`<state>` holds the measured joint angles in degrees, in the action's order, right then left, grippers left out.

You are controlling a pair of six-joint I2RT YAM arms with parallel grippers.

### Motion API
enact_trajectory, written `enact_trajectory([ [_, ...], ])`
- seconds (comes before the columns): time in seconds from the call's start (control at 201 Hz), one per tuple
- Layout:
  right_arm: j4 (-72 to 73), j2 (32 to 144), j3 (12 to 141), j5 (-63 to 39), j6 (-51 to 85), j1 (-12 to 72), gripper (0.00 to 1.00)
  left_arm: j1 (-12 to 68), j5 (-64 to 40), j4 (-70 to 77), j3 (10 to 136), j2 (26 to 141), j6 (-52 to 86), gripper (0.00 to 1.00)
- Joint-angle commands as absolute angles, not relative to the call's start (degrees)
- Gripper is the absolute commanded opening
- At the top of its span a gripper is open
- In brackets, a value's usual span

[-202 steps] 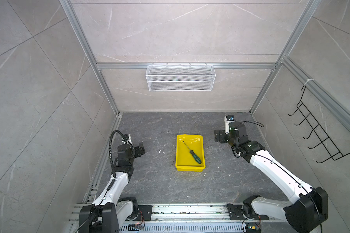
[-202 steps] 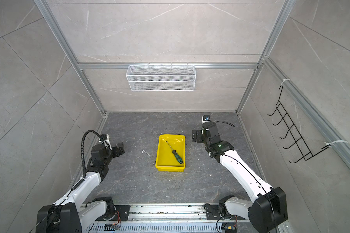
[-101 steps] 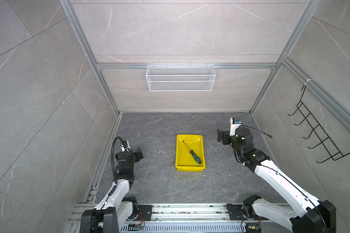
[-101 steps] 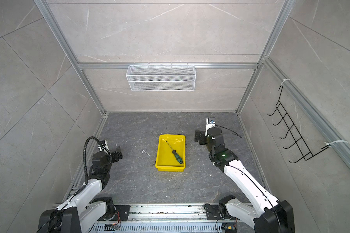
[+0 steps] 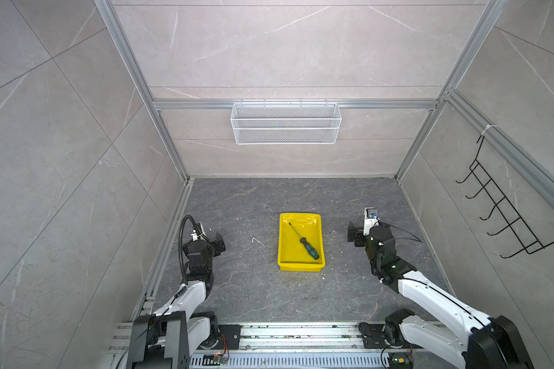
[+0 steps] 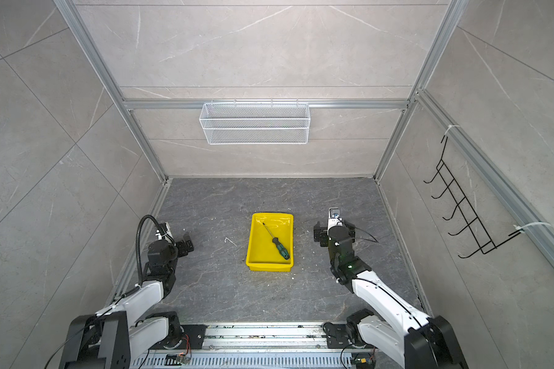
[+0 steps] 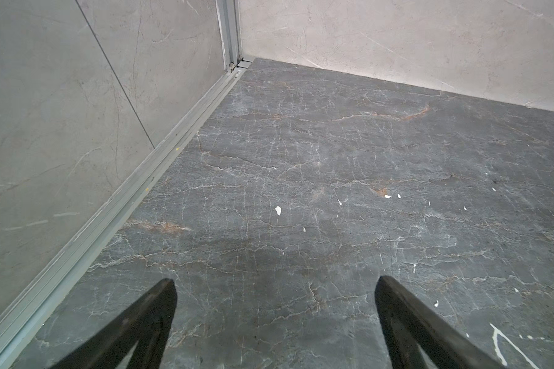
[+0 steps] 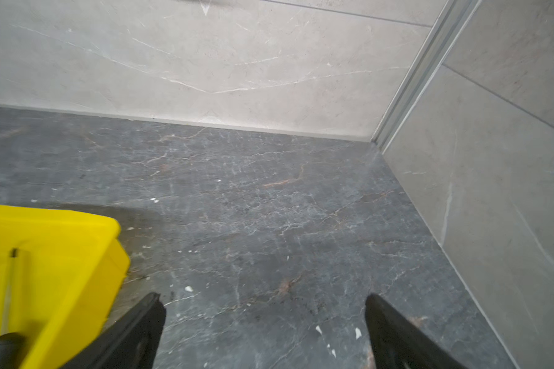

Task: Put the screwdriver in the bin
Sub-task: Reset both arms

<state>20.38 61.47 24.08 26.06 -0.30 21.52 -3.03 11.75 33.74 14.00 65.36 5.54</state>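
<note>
A dark grey, stone-patterned worktop enclosed by pale tiled walls is shown in both top views. At the near edge a metal rail is mounted, from which both arms are extended. The left claw is held wide open over bare worktop by the left wall, with nothing gripped. The right claw is likewise spread open and empty, near the right side of the yellow bin, which is set mid-worktop between the claws. The screwdriver is laid diagonally inside the bin, handle toward the near right corner. Farther back, a white wire basket is hung on the rear wall, and a black hook rack is fixed to the right wall.
</note>
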Motion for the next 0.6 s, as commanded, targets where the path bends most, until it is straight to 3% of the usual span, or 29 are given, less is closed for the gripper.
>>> enact_trajectory([
  [0.0,37.9,66.5,19.7,31.0,-4.4,19.8,1.0,-3.4,10.9,41.7,15.5,70.0,4.7,1.0],
  [0.334,54.6,83.6,17.9,20.3,-0.9,11.2,0.99,-4.1,7.4,51.6,17.1,81.9,3.7,1.0],
  [0.419,53.9,84.2,17.5,7.8,1.0,5.7,0.99,-4.1,6.3,53.2,17.6,84.6,3.4,1.0],
  [0.478,59.2,87.7,17.2,3.2,2.4,3.0,0.99,-4.1,5.9,53.5,18.4,86.0,3.1,1.0],
  [0.538,51.4,86.0,19.5,-0.7,2.0,1.7,1.0,-4.1,5.3,49.6,19.7,85.3,3.0,1.0],
  [0.598,53.7,87.4,19.5,-2.7,2.1,1.3,1.0,-4.2,5.1,50.0,19.9,85.7,2.7,1.0],
])
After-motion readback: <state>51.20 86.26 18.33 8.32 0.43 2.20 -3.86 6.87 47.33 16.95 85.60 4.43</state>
